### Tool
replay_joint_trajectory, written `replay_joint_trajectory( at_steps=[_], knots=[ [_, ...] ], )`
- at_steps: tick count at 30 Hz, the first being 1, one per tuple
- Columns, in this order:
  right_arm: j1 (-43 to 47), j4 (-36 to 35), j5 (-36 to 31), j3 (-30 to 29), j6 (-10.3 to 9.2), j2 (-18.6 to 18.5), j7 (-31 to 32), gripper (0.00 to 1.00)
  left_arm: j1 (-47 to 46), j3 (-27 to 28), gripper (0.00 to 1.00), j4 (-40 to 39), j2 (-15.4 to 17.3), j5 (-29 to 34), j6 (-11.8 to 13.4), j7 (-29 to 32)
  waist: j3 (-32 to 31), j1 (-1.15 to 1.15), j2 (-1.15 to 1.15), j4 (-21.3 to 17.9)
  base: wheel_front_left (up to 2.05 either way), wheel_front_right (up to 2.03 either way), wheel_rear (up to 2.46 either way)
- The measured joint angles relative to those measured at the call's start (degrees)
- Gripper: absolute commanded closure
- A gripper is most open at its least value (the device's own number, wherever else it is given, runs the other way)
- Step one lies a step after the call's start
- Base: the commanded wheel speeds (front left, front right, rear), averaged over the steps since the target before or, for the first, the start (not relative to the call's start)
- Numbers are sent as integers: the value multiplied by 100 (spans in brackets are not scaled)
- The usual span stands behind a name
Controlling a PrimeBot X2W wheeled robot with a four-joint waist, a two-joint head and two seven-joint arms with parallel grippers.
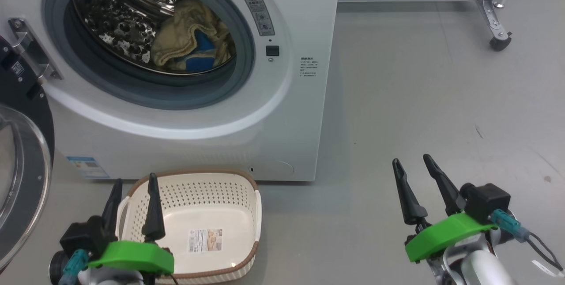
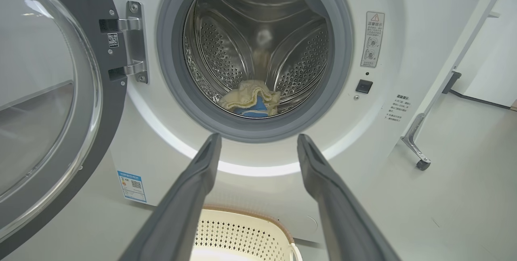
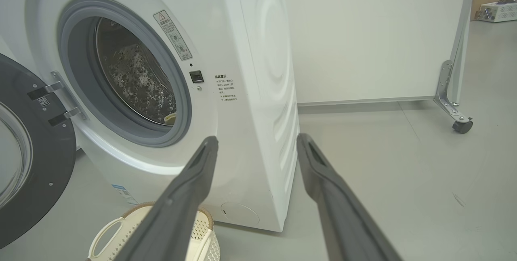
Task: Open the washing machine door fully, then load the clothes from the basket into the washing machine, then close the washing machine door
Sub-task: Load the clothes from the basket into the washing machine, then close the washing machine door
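Loading looks done: clothes [image 1: 194,33] in washing machine [image 1: 282,113], ahead of both claws; basket [image 1: 198,194] empty. Spread, holding nothing: left gripper [image 1: 135,178], right gripper [image 1: 411,158]. Open door [image 1: 37,104] left of left gripper: push rim steadily until latched.

Lab-like test space: washing machine [image 1: 198,152] on plain grey floor [image 1: 419,99] beside a wheeled white partition [image 3: 363,30]

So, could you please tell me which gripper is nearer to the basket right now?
The left. The left gripper hangs open at the left rim of the basket, one finger over its inside. The right gripper, also open, is well off to its right, above the floor.
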Motion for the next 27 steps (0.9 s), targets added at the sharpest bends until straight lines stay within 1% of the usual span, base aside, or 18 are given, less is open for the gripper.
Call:
replay_joint_trajectory(
  at_steps=[27],
  knots=[
    [-2, 4, -2, -2, 0, 0, 0, 0, -3, 42, 0, 152, -66, -14, -30, 0, -31, 1, 0, -53, 0, 0, 0]
  ],
)
